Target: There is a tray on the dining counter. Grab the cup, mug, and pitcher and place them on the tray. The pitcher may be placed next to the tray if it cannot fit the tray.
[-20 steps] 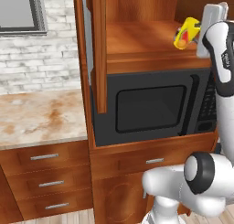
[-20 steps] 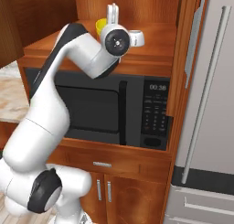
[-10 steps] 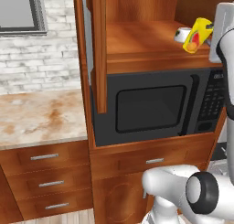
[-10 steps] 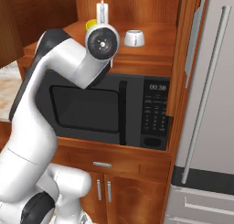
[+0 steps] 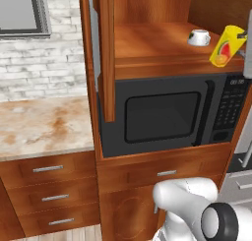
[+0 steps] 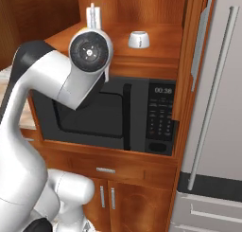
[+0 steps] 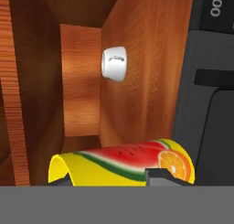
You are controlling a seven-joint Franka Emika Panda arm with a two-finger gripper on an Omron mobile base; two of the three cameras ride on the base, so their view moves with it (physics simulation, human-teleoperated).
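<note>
The yellow cup (image 5: 226,46) with a watermelon and orange print hangs tilted at the front right corner of the wooden shelf (image 5: 162,45) above the microwave. My gripper (image 5: 240,38) holds it from the right. In the hand view the cup (image 7: 123,164) lies across the bottom between my gripper's (image 7: 109,180) two finger tips, which are shut on it. The white mug (image 5: 199,37) stands farther back on the same shelf, also seen as the mug (image 6: 139,39) and the mug (image 7: 114,63). The tray, the pitcher and the dining counter are out of view.
A black microwave (image 5: 162,117) sits under the shelf. The open cabinet door (image 5: 106,53) stands out on the left. A marble counter (image 5: 44,127) over drawers lies to the left, and a grey fridge (image 6: 222,108) to the right. My own arm (image 6: 61,89) blocks the shelf's left part.
The cup has travelled with the gripper from beside the mug toward the shelf's front right corner and is less tilted. The arm has swung across the right base view.
</note>
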